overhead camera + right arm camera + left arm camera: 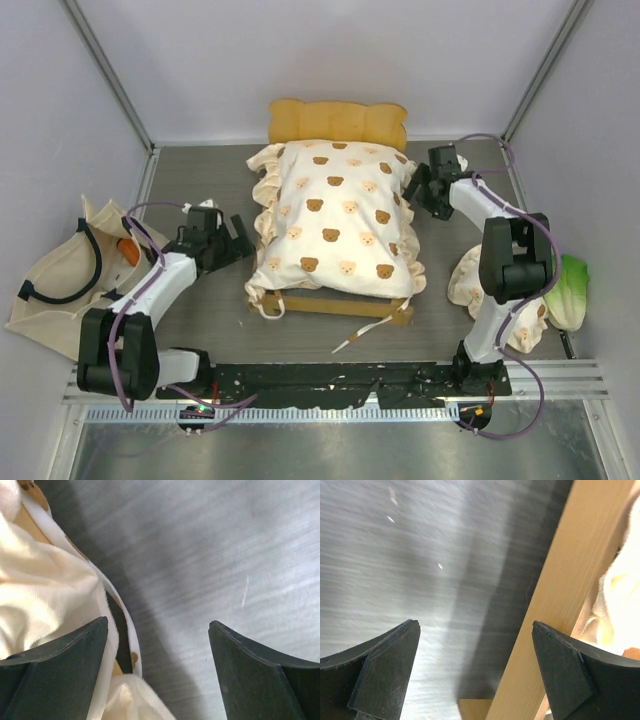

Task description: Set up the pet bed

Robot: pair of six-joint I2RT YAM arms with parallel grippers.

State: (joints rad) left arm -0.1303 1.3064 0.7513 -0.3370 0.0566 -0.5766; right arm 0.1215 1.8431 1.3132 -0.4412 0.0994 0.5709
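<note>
A brushed grey table [200, 180] sits inside plain white walls [330, 50]. The pet bed [330, 305] lies in the middle of it, with its scalloped headboard [337, 120] at the far end and the bear-print cushion [335, 215] filling the frame.

The left gripper [240, 240] sits low just beside the bed's left flank, its jaws spread wide and holding nothing. In the left wrist view, the wooden side rail [555, 595] runs past its right-hand finger, with bare table between the fingers.

The right gripper [416, 190] is close to the bed's right side near the headboard, also gaping and empty. The cushion's cream frill [50, 590] lies against one finger.

A tote bag [60, 275] lies far left and a lettuce toy [570, 290] far right.
</note>
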